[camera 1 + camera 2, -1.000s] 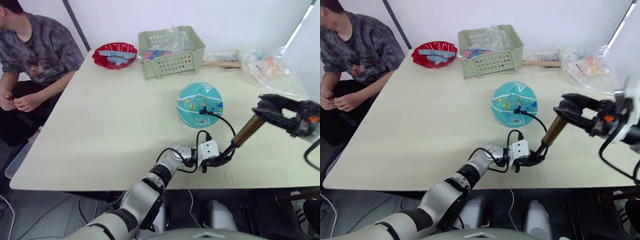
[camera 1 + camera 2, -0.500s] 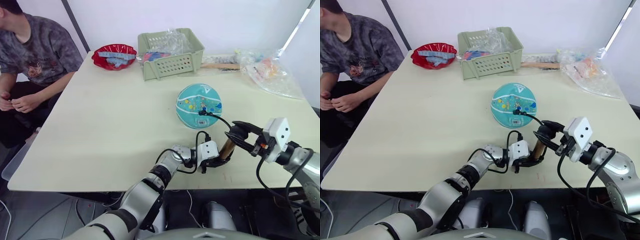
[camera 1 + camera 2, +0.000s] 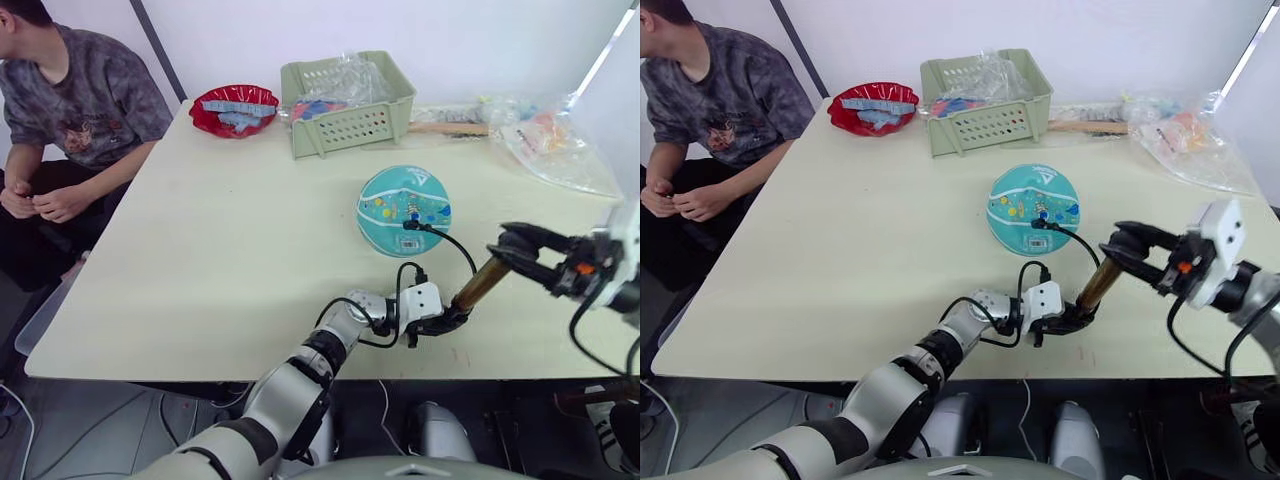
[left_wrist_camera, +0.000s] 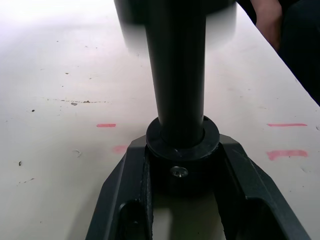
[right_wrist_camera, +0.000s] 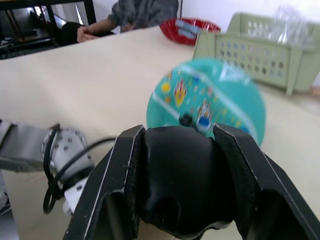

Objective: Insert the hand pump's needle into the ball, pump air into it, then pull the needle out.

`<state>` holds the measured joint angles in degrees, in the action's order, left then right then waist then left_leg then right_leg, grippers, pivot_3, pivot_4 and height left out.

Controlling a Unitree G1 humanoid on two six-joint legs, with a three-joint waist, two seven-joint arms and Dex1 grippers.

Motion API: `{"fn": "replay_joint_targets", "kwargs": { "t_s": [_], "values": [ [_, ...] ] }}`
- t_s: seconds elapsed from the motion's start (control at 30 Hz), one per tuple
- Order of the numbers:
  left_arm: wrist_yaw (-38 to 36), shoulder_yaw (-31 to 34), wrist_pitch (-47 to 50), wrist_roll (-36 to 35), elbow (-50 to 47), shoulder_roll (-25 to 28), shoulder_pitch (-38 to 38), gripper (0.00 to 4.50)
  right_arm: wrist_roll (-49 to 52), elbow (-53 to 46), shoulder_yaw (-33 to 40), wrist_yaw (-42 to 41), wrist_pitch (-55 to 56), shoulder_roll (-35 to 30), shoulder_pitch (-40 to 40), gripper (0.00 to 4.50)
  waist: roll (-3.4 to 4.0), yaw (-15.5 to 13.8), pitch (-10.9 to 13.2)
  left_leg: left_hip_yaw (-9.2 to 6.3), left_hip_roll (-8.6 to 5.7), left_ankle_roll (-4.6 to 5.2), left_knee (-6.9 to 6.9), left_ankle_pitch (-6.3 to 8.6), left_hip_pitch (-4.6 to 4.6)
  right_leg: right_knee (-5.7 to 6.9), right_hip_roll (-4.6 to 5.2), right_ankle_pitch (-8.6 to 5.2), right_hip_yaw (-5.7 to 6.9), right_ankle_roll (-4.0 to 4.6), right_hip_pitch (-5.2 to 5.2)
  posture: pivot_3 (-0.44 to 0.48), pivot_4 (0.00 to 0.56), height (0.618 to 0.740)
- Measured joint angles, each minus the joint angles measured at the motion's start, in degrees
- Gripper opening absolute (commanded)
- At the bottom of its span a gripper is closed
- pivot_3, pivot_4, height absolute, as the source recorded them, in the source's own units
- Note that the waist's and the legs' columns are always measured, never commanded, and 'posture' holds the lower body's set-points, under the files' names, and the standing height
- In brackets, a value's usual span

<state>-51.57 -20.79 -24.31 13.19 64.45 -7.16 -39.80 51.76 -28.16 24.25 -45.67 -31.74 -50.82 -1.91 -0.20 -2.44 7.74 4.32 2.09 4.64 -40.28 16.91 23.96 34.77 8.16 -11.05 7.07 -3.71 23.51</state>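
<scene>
Both pincers on the pump, needle in the ball

The left pincer (image 3: 448, 321) is clenched on the base cap of the hand pump (image 3: 478, 286), which tilts up from the tabletop (image 3: 220, 250). The right pincer (image 3: 512, 245) grips its black T-handle. The hose arcs to the needle (image 3: 407, 224), seated in the teal ball (image 3: 403, 210) mid-tabletop. Behind, a green basket (image 3: 350, 124) holds crumpled plastic and colourful items; a red bowl (image 3: 234, 108) holds pale blue pieces

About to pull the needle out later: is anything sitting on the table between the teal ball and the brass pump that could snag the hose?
Nothing visible does: only bare table lies between the teal ball and the brass hand pump; the thin black hose arcs freely.
</scene>
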Motion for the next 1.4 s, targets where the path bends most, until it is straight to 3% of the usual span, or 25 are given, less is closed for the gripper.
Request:
{"fn": "replay_joint_targets", "kwargs": {
  "t_s": [0.27,0.6,0.67,0.77,0.87,1.07,1.27,1.4],
  "values": [
    [0.0,0.0,0.0,0.0,-0.1,-0.1,0.0,1.13,10.6,2.3,9.6,1.1,-8.0,-6.3,-6.6,1.64,-0.07,0.0,0.1,0.13,-0.02,0.0,-0.02,0.0,0.02,-0.02,0.05,0.05,-0.11,-0.08,0.05,0.0,0.15,0.74],
    [-0.3,0.1,-0.3,-0.6,-0.5,-0.1,-0.1,1.13,13.2,4.6,9.8,2.1,-13.0,-7.2,-10.4,1.64,-0.13,0.1,0.4,0.71,-0.02,0.02,-0.02,0.0,0.25,0.06,-0.01,0.29,-0.7,-0.44,0.58,0.0,0.15,0.74],
    [-0.5,0.1,-0.3,-0.6,-0.6,-0.1,-0.1,1.13,13.1,4.5,9.8,2.0,-13.0,-7.2,-10.3,1.64,-0.12,0.1,0.4,0.83,-0.02,0.02,-0.02,0.0,0.37,0.08,-0.02,0.32,-0.81,-0.48,0.77,0.0,0.15,0.74],
    [-0.7,-0.2,-0.3,0.0,-0.6,0.1,0.0,1.13,7.9,0.4,10.1,0.6,-8.9,-5.2,-3.9,1.64,-0.55,-0.1,0.1,0.91,0.04,0.03,-0.01,0.01,0.26,0.08,-0.19,0.33,-1.0,-0.5,0.8,0.0,0.15,0.74],
    [-0.2,-0.1,0.1,0.1,-0.4,0.3,0.0,1.13,1.5,-2.1,6.4,0.0,-3.6,-2.1,1.5,1.64,-0.8,0.3,0.0,1.21,0.02,0.13,-0.01,0.08,-0.12,0.1,-0.26,0.27,-1.61,-0.47,0.76,0.0,0.15,0.74],
    [0.4,0.0,0.3,0.2,-0.2,0.8,0.3,1.13,-10.9,-3.3,-4.5,1.9,5.9,5.0,7.2,1.64,-1.17,1.0,-0.7,1.25,0.09,0.11,-0.01,0.16,-0.31,0.08,-0.21,0.34,-1.57,-0.72,0.77,0.0,0.15,0.74],
    [0.2,0.0,0.3,0.1,-0.3,0.9,0.3,1.13,-21.2,1.4,-13.8,2.5,14.7,10.2,9.0,1.64,-1.16,1.2,-0.8,1.09,0.09,0.08,-0.01,0.17,-0.3,0.06,-0.2,0.42,-1.4,-0.52,0.74,0.0,0.15,0.74],
    [0.2,0.1,0.5,0.1,-0.1,1.1,0.1,1.13,-23.7,3.4,-15.8,3.6,18.7,13.9,8.4,1.64,-1.29,1.5,-1.1,1.02,0.12,0.06,-0.01,0.18,-0.34,0.06,-0.21,0.42,-1.35,-0.52,0.7,0.0,0.15,0.74]
  ]
}}
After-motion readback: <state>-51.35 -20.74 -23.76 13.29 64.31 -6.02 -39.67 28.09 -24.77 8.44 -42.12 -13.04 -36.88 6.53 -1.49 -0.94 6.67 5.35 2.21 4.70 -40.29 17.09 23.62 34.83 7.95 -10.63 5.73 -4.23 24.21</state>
